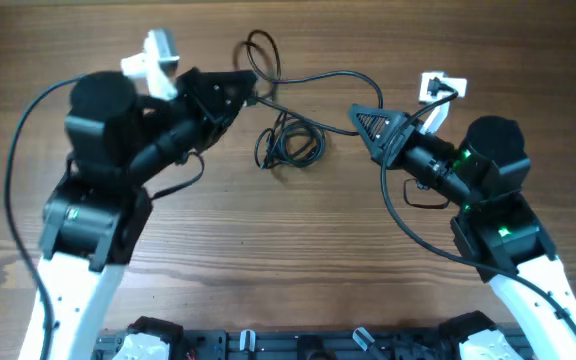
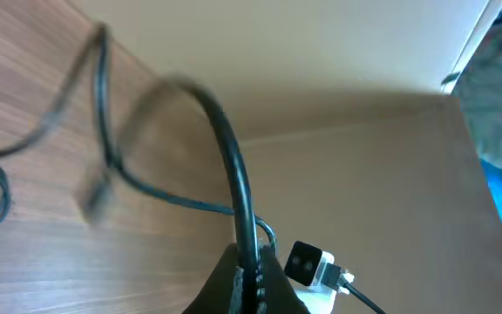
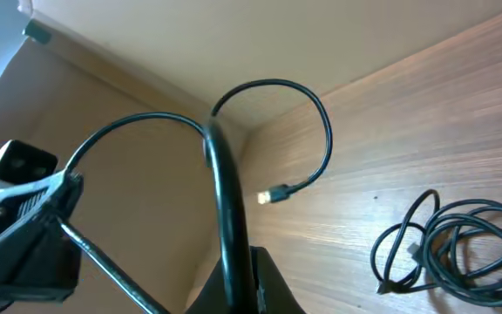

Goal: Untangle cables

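On the near side of the table point(image 1: 268, 260): we see bare wood between the two arm bases; none of the cables point(image 1: 288, 140) reach this far forward.
Coiled bundle point(image 3: 460, 249): it lies mid-table between the arms in several overlapping loops. It is flat on the wood and apart from both grippers.
Right gripper point(image 1: 360, 118): it sits right of the bundle with its fingers pinched narrow on a black cord, which rises straight out of the tips in the right wrist view.
Left gripper point(image 1: 246, 92): it sits left of the bundle and slightly farther back, also clamped narrow on a black cord.
Shared cord point(image 1: 343, 73): it arcs with slack from one gripper to the other, and we judge that both hold this same cord.
Free tail: past the right grip the cord curls over to a small plug point(image 3: 277, 194) hanging above the wood.
Far loop point(image 1: 265, 50): this is the farthest piece, a small ring beyond the left gripper where strands cross. We cannot tell how they pass through each other.
Risk, tightening: if we draw the arms apart, the slack goes first; the crossing at the far loop could then cinch into a knot.
Risk, dragging: the bundle is separate from the held cord, so a pull need not haul the coil along.
Risk, slipping: thin cord in a narrow pinch may slide out under tension.
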Controlling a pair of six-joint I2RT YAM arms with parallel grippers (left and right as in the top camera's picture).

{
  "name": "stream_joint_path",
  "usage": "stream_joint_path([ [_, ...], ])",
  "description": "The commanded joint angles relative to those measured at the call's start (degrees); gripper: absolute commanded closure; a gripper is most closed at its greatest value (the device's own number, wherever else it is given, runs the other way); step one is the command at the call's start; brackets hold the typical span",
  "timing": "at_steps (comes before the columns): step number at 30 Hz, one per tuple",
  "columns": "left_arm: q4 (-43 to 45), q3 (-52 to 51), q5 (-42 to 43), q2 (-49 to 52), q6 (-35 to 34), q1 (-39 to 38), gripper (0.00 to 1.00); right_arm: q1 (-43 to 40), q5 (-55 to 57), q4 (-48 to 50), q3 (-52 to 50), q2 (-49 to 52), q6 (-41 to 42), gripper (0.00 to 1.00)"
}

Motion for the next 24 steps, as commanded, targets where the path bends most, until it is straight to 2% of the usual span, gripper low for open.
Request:
stream_joint_path([
  [1, -0.02, 0.61, -15.1, -6.8, 1.36, 3.74, 0.94, -1.38, 0.87, -2.21, 0.0, -0.37, -1.6, 0.95],
  [4, 1.84, 0.61, -17.33, -7.08, 1.29, 3.74, 0.95, -1.38, -6.43, -1.6, 0.0, -0.37, 0.28, 0.95],
  [9, 10.1, 0.61, -17.31, -7.39, 1.31, 3.74, 0.96, -1.4, -5.92, -5.25, 0.0, -0.35, 3.06, 0.95],
  [10, 9.46, 0.61, -17.31, -7.74, 1.31, 3.74, 0.95, -1.4, -4.17, -5.16, 0.0, -0.37, 3.1, 0.95],
  [13, -1.73, 0.61, -17.31, -8.74, 1.31, 3.74, 0.89, -1.4, 0.35, -0.59, 0.0, -0.44, 3.15, 0.95],
  [15, -10.86, 0.61, -17.22, -8.52, 1.29, 3.74, 0.77, -1.4, 2.84, 5.64, 0.0, -0.44, 5.88, 0.95],
  [18, -17.18, 0.61, -12.44, -7.26, 1.33, 3.67, 0.14, -1.4, 5.88, 10.62, 0.0, -0.44, 8.26, 0.95],
  [19, -18.58, 0.61, -9.01, -6.47, 1.36, 3.67, 0.0, -1.44, 7.72, 11.82, 0.11, -0.44, 8.98, 0.95],
  [24, -24.17, 0.61, -7.82, -4.94, 1.51, 3.67, 0.0, -5.38, 8.74, 8.59, 5.84, -0.39, 8.7, 0.95],
])
